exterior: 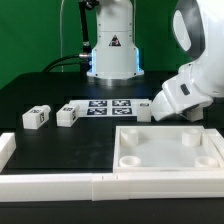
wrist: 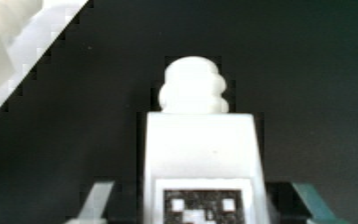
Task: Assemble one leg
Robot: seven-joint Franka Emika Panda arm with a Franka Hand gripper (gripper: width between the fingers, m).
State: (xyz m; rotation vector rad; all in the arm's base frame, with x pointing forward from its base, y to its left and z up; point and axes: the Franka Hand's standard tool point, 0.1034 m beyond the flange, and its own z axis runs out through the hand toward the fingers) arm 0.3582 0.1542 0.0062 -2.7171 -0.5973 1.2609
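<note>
In the wrist view a white leg [wrist: 202, 150] lies between my fingers, its rounded screw end pointing away and its square black-and-white marker near the camera. My gripper [wrist: 204, 205] is closed on the leg. In the exterior view my gripper [exterior: 188, 116] is low over the black table behind the white tray [exterior: 168, 160], and this leg shows under the hand. Three more legs lie on the table: two at the exterior view's left [exterior: 37, 117] [exterior: 68, 115] and one [exterior: 143, 108] by the marker board.
The marker board [exterior: 105, 106] lies flat at the table's middle. Long white border bars run along the front [exterior: 60, 185] and stand at the left edge [exterior: 5, 148]. The tray's edge also shows in the wrist view [wrist: 19, 55]. The robot base [exterior: 112, 50] stands at the back.
</note>
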